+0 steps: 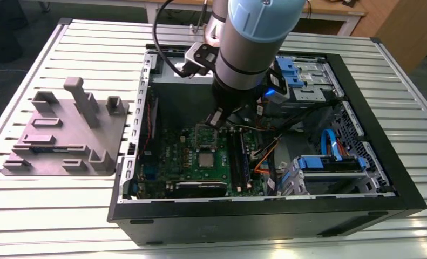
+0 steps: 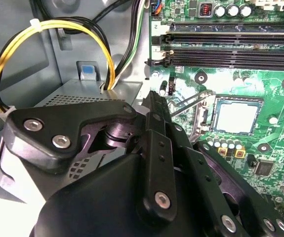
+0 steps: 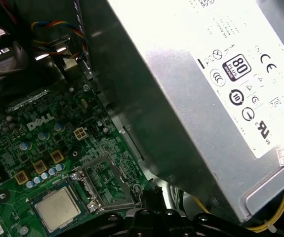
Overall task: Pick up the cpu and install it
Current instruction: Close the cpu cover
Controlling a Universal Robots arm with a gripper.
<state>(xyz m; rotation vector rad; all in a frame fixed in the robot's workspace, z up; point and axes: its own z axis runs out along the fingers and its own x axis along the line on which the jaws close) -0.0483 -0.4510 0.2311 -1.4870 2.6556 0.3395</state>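
We see the cpu [image 1: 207, 159] seated in its socket on the motherboard [image 1: 170, 156], inside the open case [image 1: 386, 178]; it also shows in both wrist views [image 2: 237, 118] [image 3: 58, 208]. The gripper [image 2: 154, 101] hangs over the board beside the socket, jaws closed together, holding nothing, not touching the chip. The psu [image 3: 221, 89] sits close by the arm. The fixture tray [image 1: 62, 135] lies on the table [image 1: 40, 216], at the exterior view's left of the case.

A: Does the arm [image 1: 245, 48] hide much of the power supply [image 1: 181, 91]?
B: Only its right part, in the exterior view.
A: And beside it, the gripper [image 2: 154, 98]?
B: Its fingertips overlap; the gap can't be judged.
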